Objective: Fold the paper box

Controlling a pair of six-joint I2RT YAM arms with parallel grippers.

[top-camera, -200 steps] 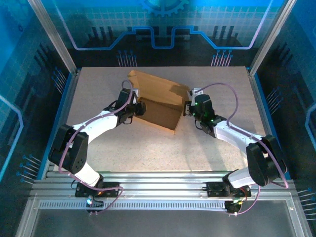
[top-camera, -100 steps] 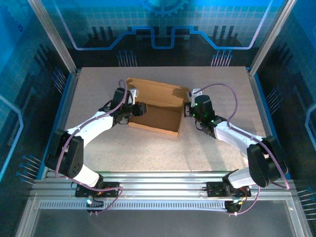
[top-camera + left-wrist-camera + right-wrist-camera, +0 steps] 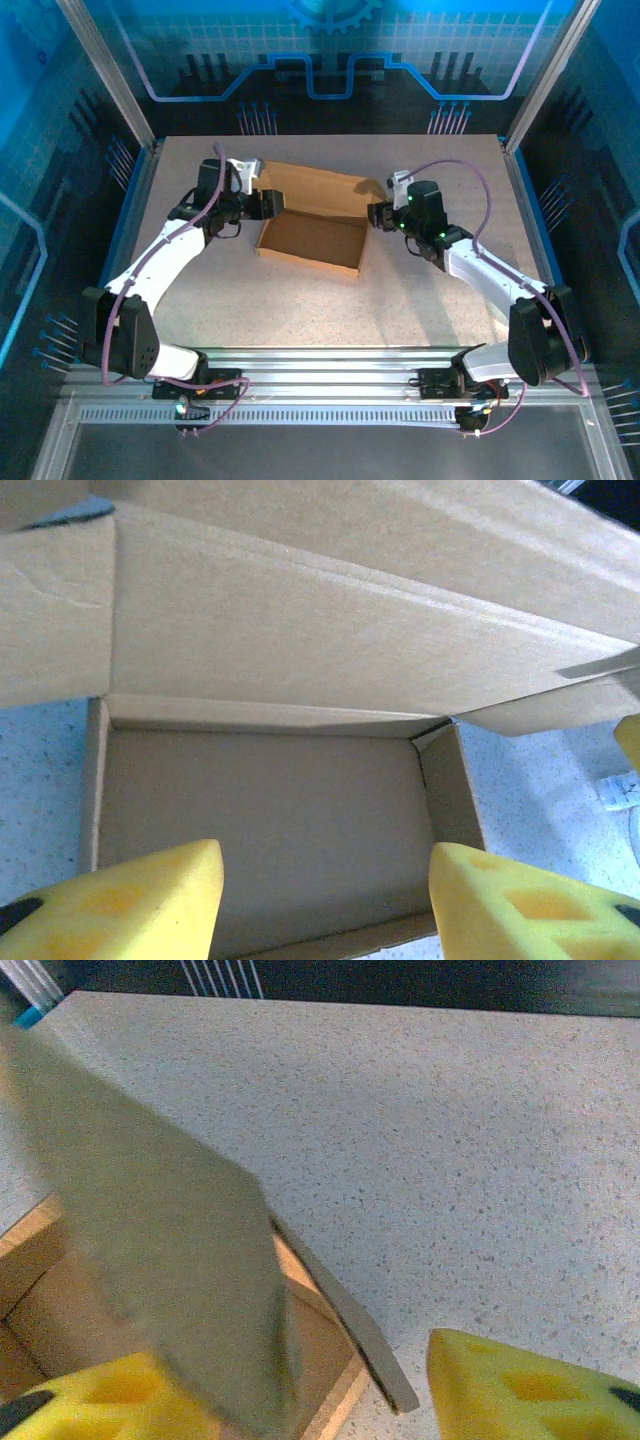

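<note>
**Two robot hands open at either end of a half-folded cardboard box**

Seen from above, a brown cardboard box [image 3: 312,240] sits near the middle of a pale, speckled desk [image 3: 430,300]. It is a shallow rectangular tray with low, upright walls and a flat, matte floor. A wide lid panel [image 3: 322,187] rises from its far long wall and is not closed over the tray.

The left hand [image 3: 268,203] is at the box's far left corner, on the end of a white arm that reaches in from the left. In its wrist view, its two blunt yellow pads [image 3: 130,905] look like foam with darker square dimples. They stand well apart with the open tray beyond them and nothing pinched between them, so this hand is open. The same view shows the lid as plain cardboard with long, straight fold creases, and a small side tab sticks out at its right end.

The right hand [image 3: 377,215] is just beside the box's right end. Its wrist view shows matching yellow pads [image 3: 520,1385], also spread wide. A thin, blurred cardboard flap [image 3: 170,1270] stands up in front of the left pad, over a corner of the tray. The pads do not clamp it, so this hand is open too.
</note>
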